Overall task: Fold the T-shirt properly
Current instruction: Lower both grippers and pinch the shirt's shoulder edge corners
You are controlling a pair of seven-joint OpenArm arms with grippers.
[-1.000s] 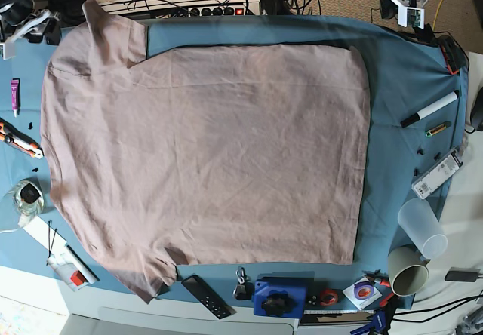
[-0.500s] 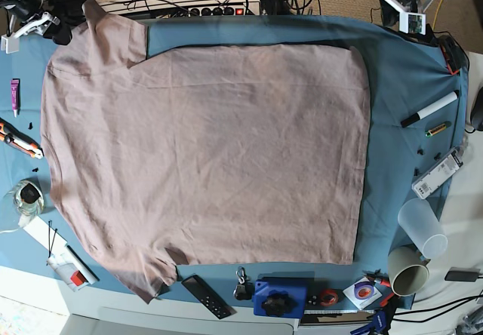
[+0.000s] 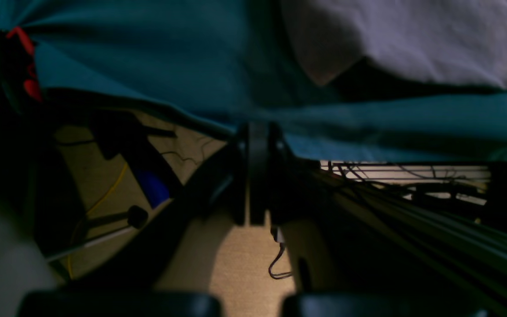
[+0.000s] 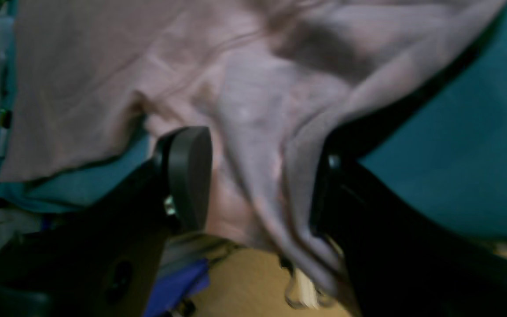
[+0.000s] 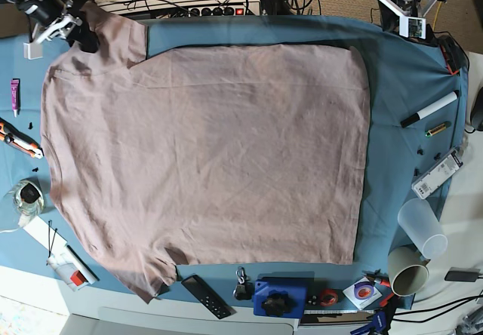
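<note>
The blue-teal table cloth (image 5: 404,86) covers the work surface. On it the mauve T-shirt (image 5: 211,154) lies spread flat, hem toward the base view's right side, neck toward its left; one short sleeve reaches the far left corner, the other the near left edge.

The right gripper (image 4: 258,185), at the base view's upper left (image 5: 64,29), stands at that far sleeve. In the right wrist view its jaws are spread wide, one black pad (image 4: 189,176) on one side and the second finger on the other, with a bunched fold of sleeve fabric hanging between them over the table's edge; the jaws have not clenched on it. Whether the pads touch the cloth cannot be told through the blur.

The left gripper (image 3: 255,176), at the base view's upper right (image 5: 400,3), hangs beyond the table's far edge, well apart from the shirt. Its fingers are pressed together on nothing; the left wrist view shows only a corner of the shirt (image 3: 412,39) on the cloth above it.

Smaller items along the right margin: a translucent plastic cup (image 5: 423,228), a paper cup (image 5: 408,270), a black-and-white marker (image 5: 429,109). A dark remote control (image 5: 206,296) lies at the near edge.
</note>
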